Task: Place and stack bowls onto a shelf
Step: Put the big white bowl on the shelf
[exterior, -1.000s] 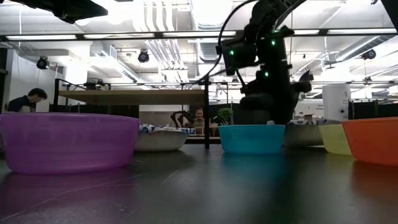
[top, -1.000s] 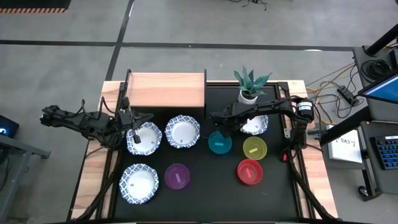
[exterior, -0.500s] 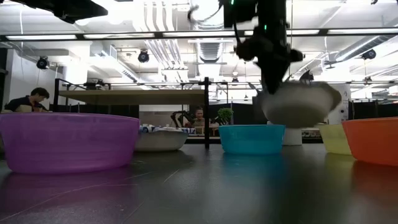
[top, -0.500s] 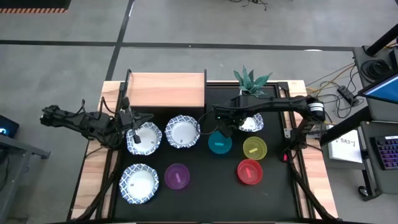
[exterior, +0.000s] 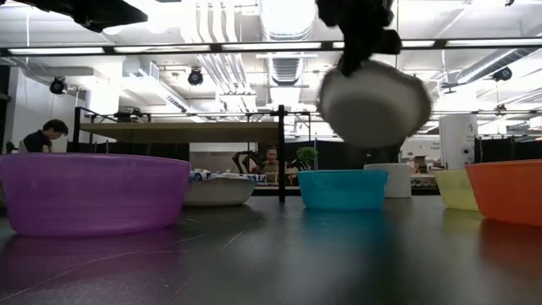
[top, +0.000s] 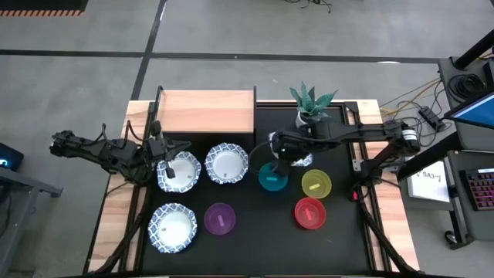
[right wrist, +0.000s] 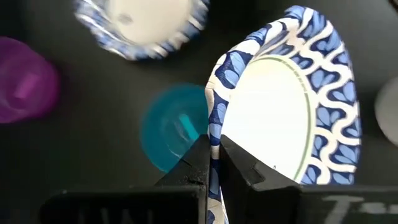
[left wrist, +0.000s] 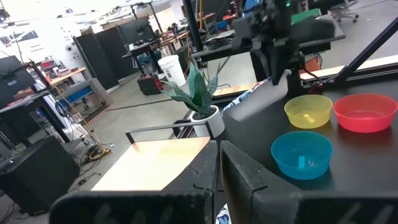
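High view: nearest the front edge of the black table sit a patterned bowl at the left, the purple bowl beside it, and the red bowl toward the right. Behind the red one is the yellow bowl, with the blue bowl just to its left.

In the middle row, two more patterned bowls lie side by side, one under the left gripper and one to its right. The left gripper's fingers are pressed together with nothing between them, hovering over the rim of that left bowl.

The right gripper is clamped on the rim of a fourth patterned bowl, held up off the table above the far side of the blue bowl. In the right wrist view the fingers pinch its blue-and-white edge, the bowl tilted steeply; the low view shows it hanging in the air.

Farthest back stand the shelf at the left, its wood top bare, and a white pot with a green plant to its right.
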### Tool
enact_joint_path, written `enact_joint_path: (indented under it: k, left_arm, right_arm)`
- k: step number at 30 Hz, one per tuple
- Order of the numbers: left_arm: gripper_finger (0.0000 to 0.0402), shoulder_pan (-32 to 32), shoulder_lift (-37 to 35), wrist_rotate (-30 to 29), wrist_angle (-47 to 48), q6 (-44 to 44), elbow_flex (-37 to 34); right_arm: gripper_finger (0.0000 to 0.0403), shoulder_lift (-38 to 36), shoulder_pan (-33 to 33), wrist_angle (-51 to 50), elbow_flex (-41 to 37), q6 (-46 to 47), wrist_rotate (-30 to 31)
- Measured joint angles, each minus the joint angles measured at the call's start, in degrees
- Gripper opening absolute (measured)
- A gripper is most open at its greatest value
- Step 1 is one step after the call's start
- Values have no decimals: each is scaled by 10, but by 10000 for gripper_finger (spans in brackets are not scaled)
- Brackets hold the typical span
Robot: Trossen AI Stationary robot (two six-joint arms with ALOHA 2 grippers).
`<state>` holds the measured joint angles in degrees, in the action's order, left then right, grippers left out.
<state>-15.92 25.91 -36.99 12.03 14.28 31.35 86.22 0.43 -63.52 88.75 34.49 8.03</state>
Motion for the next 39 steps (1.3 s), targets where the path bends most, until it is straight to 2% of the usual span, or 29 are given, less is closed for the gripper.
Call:
enact_joint_path:
  k: [7,19,24,33,39]
  left_arm:
    - [0,0,0,0,0,0,0]
    - [0,0,1,0,0,0,0]
    - [0,0,2,0,0,0,0]
    - [0,0,2,0,-6,0,0]
    - [0,0,0,0,-6,11,0]
  right_arm:
    - [13,-11,16,91,0,-67,20]
    - [13,-11,16,93,50,-129,30]
    - [13,-10,16,103,89,-194,54]
    - [12,-3,-8,284,93,-371,71]
    - [12,47,-36,382,91,-471,72]
